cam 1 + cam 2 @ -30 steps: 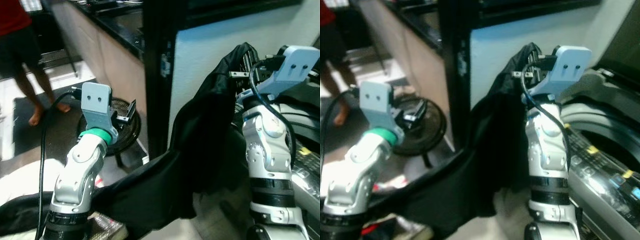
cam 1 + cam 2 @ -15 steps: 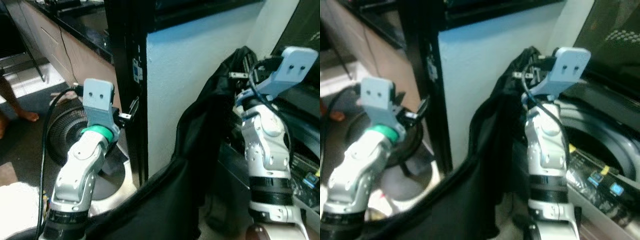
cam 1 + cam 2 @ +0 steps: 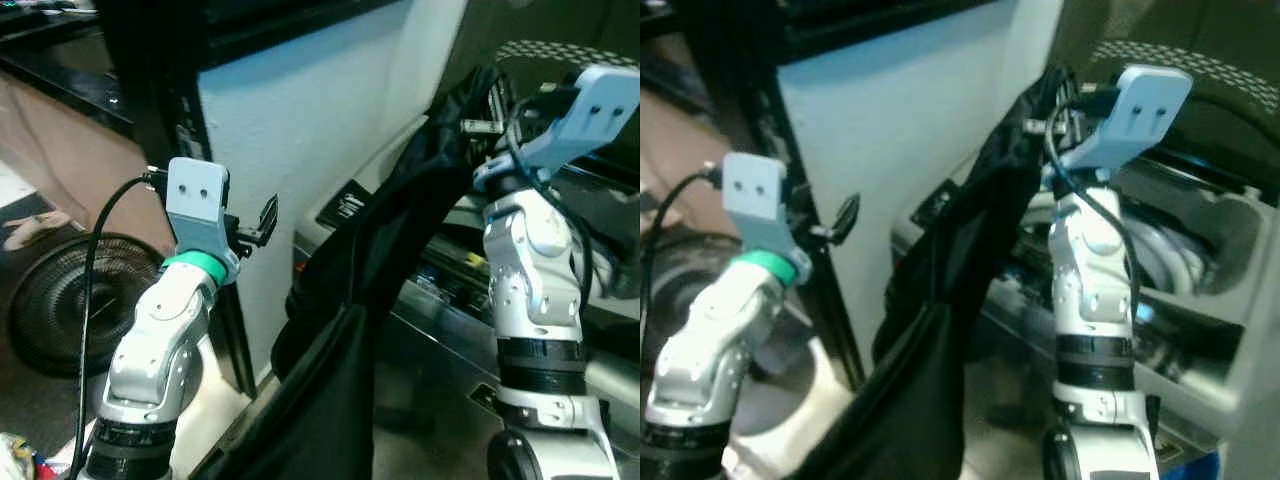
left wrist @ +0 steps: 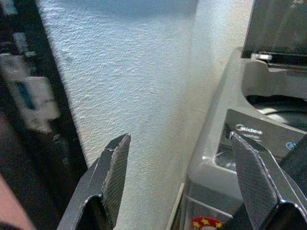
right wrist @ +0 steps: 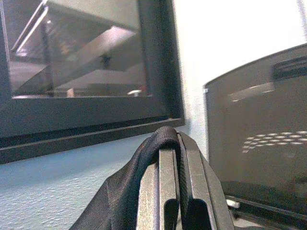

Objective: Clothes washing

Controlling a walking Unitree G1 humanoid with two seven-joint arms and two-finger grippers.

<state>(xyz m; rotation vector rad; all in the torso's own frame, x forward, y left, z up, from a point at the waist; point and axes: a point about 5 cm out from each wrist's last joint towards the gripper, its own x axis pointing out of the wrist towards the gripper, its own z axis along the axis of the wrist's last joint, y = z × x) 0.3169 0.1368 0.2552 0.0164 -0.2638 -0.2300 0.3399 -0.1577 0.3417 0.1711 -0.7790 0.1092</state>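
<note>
Centrally, a black garment point(image 3: 375, 270) hangs from the right gripper point(image 3: 490, 100), which is raised high in front of the open washing machine point(image 3: 1185, 250); in the right wrist view the two black fingers point(image 5: 168, 191) are pressed together with a fold of the cloth point(image 5: 144, 163) pinched between them and draped over their tips. From that grip the fabric falls in a long dark sheet down and toward the robot's left, passing between the two silver arms and running out of the lower edge of the head views. To the left, the left gripper point(image 3: 262, 218) is held at mid height close to a pale textured wall point(image 3: 300, 130) (its fingers point(image 4: 112, 172) stand wide apart with nothing between them, as the left wrist view shows). Beyond those spread fingers lies the grey front corner of the washing machine point(image 4: 225, 143), with a small brand mark on its panel. Behind the right arm, the machine's dark lid point(image 5: 259, 134) stands up, and the rim of the drum point(image 3: 1160, 245) is visible beneath it. At lower left, a round black fan point(image 3: 60, 300) rests on the floor beside a dark door frame point(image 3: 150, 90).
</note>
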